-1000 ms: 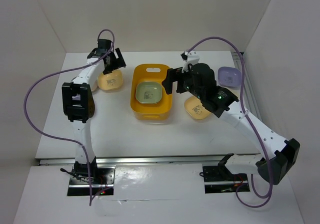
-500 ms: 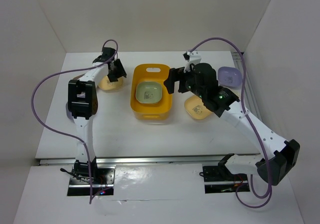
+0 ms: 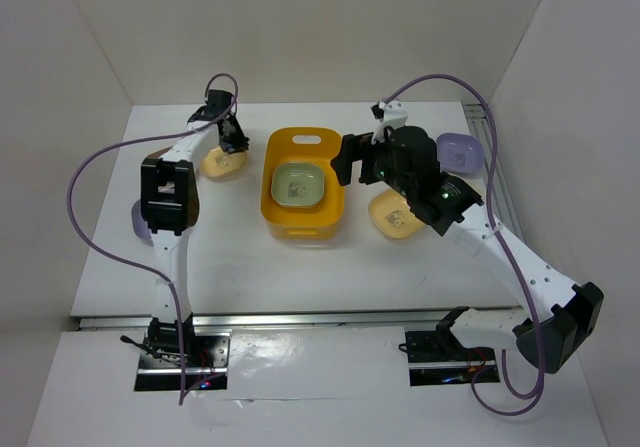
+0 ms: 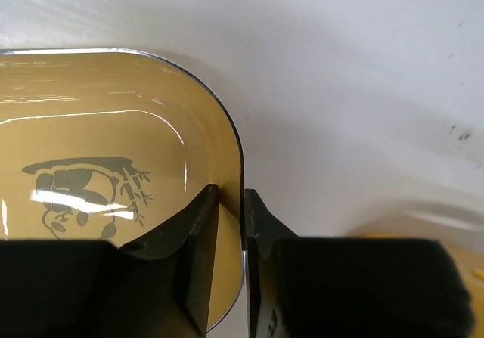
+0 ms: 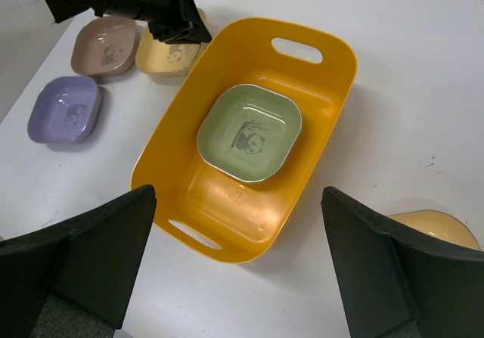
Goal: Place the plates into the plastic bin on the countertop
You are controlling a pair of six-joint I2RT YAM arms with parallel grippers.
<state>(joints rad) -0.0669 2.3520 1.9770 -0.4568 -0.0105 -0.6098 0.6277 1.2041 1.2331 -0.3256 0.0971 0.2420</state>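
Left wrist view alone shows the left gripper [image 4: 231, 202] pinching the rim of the yellow plate [image 4: 91, 126]. Right wrist view shows the right gripper [image 5: 237, 193] spread wide above the plastic bin [image 5: 333, 73], with the green plate [image 5: 249, 132] inside it and the taupe plate [image 5: 104, 44] at the bin's ten o'clock.
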